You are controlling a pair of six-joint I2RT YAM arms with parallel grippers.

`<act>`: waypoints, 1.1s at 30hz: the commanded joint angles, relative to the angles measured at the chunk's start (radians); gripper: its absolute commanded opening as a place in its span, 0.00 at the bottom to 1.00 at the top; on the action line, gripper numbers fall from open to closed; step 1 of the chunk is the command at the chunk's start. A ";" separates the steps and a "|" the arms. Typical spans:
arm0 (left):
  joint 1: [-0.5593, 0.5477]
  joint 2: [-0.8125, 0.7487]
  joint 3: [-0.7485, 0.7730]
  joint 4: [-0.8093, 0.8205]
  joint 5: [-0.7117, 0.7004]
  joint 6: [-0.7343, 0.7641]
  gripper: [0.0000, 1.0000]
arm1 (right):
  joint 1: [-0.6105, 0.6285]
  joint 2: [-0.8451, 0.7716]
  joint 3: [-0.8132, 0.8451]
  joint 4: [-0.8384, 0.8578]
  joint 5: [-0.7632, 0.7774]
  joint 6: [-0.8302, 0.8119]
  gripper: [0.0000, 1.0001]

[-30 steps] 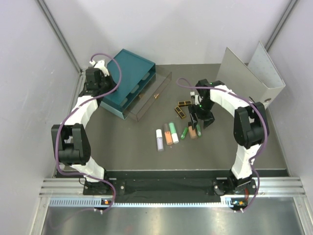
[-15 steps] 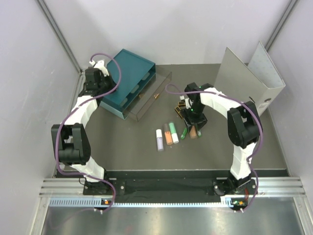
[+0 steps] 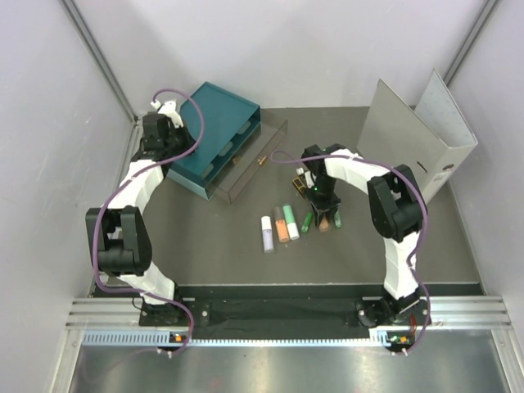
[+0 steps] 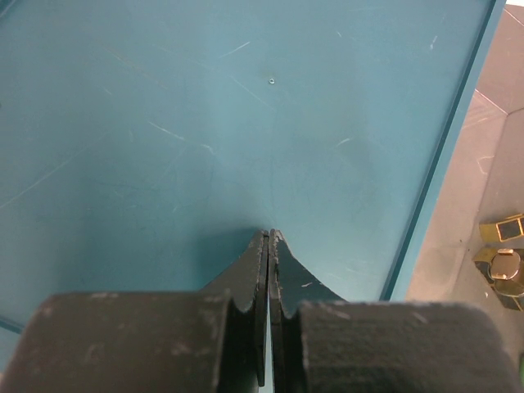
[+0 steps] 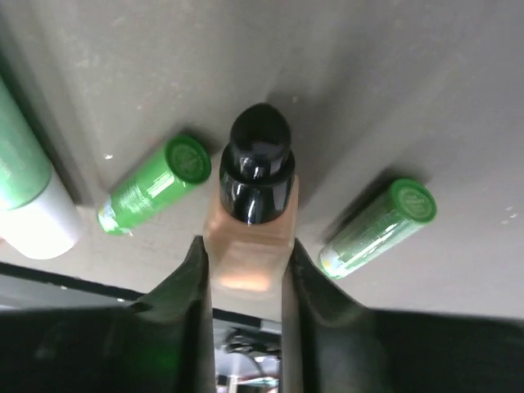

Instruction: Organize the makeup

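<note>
My right gripper (image 5: 245, 243) is shut on a peach bottle (image 5: 250, 237) with a glossy black cap, its fingers pressed against both sides. A bright green tube (image 5: 151, 195) lies to its left and another (image 5: 378, 227) to its right on the dark table. In the top view the right gripper (image 3: 326, 214) stands over these items, right of a white tube (image 3: 267, 233), a peach-orange tube (image 3: 282, 229) and a pale green tube (image 3: 291, 223). A black-and-gold case (image 3: 300, 188) lies partly hidden behind the arm. My left gripper (image 4: 269, 237) is shut and holds nothing, over the teal box.
The teal drawer box (image 3: 214, 135) sits at the back left with a clear drawer (image 3: 250, 168) pulled out toward the centre. A large grey binder (image 3: 417, 131) stands open at the back right. Grey walls close in both sides.
The right arm came down between the green tubes, and its jaws closed on the peach bottle. The left arm has not moved.
</note>
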 commanded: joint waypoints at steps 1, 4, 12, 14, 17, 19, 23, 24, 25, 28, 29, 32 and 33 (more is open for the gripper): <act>-0.007 0.069 -0.037 -0.230 0.001 0.031 0.00 | 0.025 0.001 0.046 0.017 0.039 0.001 0.00; -0.007 0.070 -0.037 -0.227 0.007 0.025 0.00 | 0.034 -0.037 0.053 0.009 0.042 0.001 0.00; -0.007 0.082 -0.035 -0.217 0.012 0.018 0.00 | 0.047 -0.112 0.183 -0.068 -0.044 -0.003 0.00; -0.006 0.086 -0.032 -0.215 0.009 0.018 0.00 | 0.048 -0.111 0.233 -0.075 -0.050 -0.009 0.00; -0.007 0.095 -0.025 -0.218 0.012 0.016 0.00 | 0.048 -0.096 0.340 -0.079 -0.067 -0.011 0.00; -0.007 0.096 -0.017 -0.220 0.015 0.014 0.00 | 0.048 -0.077 0.418 -0.059 -0.100 0.004 0.00; -0.007 0.098 -0.009 -0.221 0.013 0.014 0.00 | 0.050 -0.005 0.591 -0.049 -0.186 0.056 0.00; -0.007 0.099 -0.006 -0.221 0.016 0.013 0.00 | 0.051 0.030 0.660 -0.048 -0.212 0.066 0.00; -0.007 0.099 -0.005 -0.221 0.018 0.014 0.00 | 0.050 0.048 0.694 -0.046 -0.231 0.089 0.00; -0.006 0.102 -0.002 -0.221 0.030 0.007 0.00 | 0.050 0.101 0.786 -0.016 -0.318 0.150 0.00; -0.007 0.102 -0.002 -0.221 0.033 0.002 0.00 | 0.050 0.105 0.793 0.033 -0.346 0.170 0.00; -0.006 0.098 -0.008 -0.218 0.041 -0.010 0.00 | 0.051 0.105 0.771 0.171 -0.439 0.265 0.00; -0.007 0.099 -0.011 -0.217 0.044 -0.015 0.00 | 0.050 0.111 0.767 0.202 -0.474 0.288 0.00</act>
